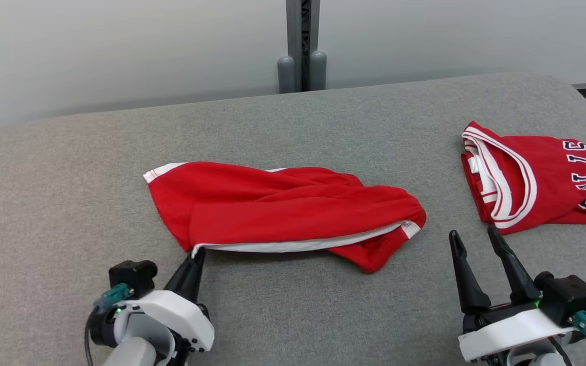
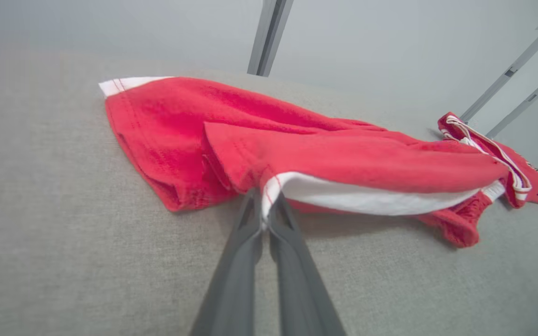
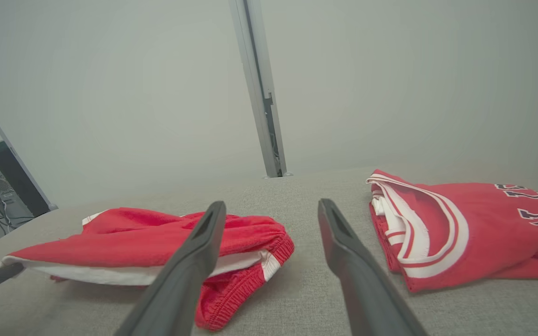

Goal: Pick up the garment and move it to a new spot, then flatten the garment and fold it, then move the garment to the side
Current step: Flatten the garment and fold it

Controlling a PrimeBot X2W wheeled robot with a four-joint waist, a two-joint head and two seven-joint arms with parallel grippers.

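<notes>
On one grey padded surface [image 1: 293, 127], two red garments, one pair of red shorts [image 1: 272, 208] lying rumpled at the middle, one folded jersey [image 1: 532, 178] at the right, left end effector [image 1: 197, 252] clenched on the shorts' white-trimmed near corner, right end effector [image 1: 473, 233] spread wide, empty, near the gap between them

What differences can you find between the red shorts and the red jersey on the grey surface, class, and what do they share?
The shorts carry no lettering, while the jersey bears dark lettering. The shorts lie in the centre; the jersey lies to their right. The left pincer grips the shorts' white-edged corner; the jersey is untouched. Both are red with white trim.
</notes>
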